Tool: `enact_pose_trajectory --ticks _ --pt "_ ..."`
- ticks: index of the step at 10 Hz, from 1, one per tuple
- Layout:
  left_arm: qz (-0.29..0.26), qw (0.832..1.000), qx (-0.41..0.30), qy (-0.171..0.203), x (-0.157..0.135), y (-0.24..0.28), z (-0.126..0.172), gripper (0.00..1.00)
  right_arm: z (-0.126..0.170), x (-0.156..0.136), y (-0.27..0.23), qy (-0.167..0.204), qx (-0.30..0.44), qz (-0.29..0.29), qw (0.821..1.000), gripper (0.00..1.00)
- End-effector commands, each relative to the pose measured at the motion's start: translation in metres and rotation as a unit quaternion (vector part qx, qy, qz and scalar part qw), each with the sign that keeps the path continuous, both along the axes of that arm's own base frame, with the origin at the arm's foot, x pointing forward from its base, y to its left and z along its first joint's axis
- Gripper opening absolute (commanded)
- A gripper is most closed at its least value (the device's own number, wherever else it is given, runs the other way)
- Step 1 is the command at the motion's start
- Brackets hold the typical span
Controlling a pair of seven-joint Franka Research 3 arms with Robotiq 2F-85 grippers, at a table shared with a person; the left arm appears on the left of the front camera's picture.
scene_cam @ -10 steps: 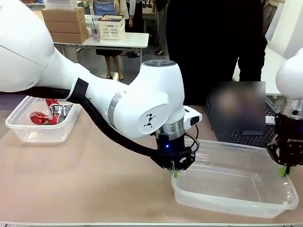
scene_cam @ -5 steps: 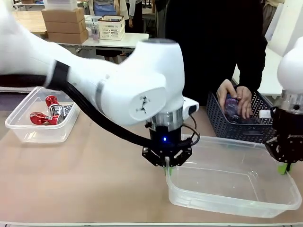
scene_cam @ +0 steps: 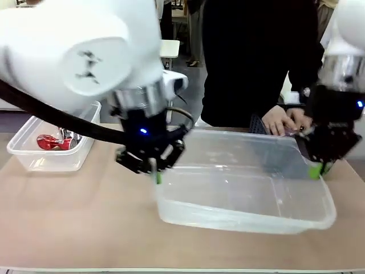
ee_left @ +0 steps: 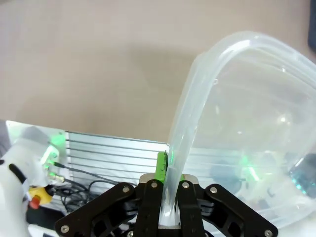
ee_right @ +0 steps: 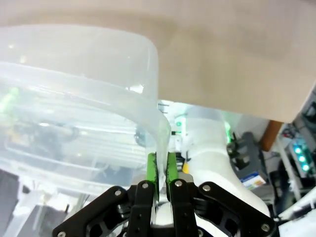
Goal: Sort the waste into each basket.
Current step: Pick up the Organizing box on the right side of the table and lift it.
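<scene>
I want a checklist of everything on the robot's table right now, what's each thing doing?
Surface: tan table, bare in front.
Job's things: big clear tub, empty, gripped at both ends and tilted; small tub at left holds crushed red cans.
Clutter: dark basket behind the big tub, mostly hidden.
Grippers: left gripper and right gripper are each clamped on the big tub's rim.
Cables: black cable runs along the left arm.
Surroundings: person's hands are at the dark basket.
</scene>
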State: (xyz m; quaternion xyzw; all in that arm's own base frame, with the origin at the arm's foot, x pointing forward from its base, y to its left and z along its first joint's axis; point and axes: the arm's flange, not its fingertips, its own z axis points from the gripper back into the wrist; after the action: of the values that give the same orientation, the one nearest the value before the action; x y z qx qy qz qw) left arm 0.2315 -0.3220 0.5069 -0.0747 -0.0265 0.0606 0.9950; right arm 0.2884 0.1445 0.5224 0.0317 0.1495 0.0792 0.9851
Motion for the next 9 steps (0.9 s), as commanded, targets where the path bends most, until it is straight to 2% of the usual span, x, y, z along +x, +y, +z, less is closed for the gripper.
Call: enact_pose_trajectory --ticks 1,2,4,5,7,9 --pt "0.055 0.998 0.024 -0.017 0.013 0.066 -0.002 0.00 0.029 0.022 0.015 0.047 -0.030 0.038 0.998 0.00" --pt "0.056 0.998 0.011 -0.029 0.016 0.087 0.001 0.00 0.037 0.042 0.040 0.048 -0.036 0.028 0.998 0.00" --pt "0.061 0.997 -0.018 -0.046 0.032 0.111 -0.002 0.00 0.032 0.083 0.075 0.091 -0.032 0.013 0.995 0.00" --pt "0.060 0.997 -0.047 -0.031 0.052 0.111 -0.006 0.00 0.023 0.099 0.084 0.104 -0.031 -0.015 0.994 0.00" --pt "0.032 0.996 -0.066 -0.045 0.099 0.095 -0.015 0.00 0.013 0.116 0.083 0.121 -0.002 -0.026 0.992 0.00" --pt "0.033 0.997 -0.070 -0.026 0.119 0.085 -0.022 0.00 0.009 0.136 0.077 0.101 0.025 -0.090 0.990 0.00"
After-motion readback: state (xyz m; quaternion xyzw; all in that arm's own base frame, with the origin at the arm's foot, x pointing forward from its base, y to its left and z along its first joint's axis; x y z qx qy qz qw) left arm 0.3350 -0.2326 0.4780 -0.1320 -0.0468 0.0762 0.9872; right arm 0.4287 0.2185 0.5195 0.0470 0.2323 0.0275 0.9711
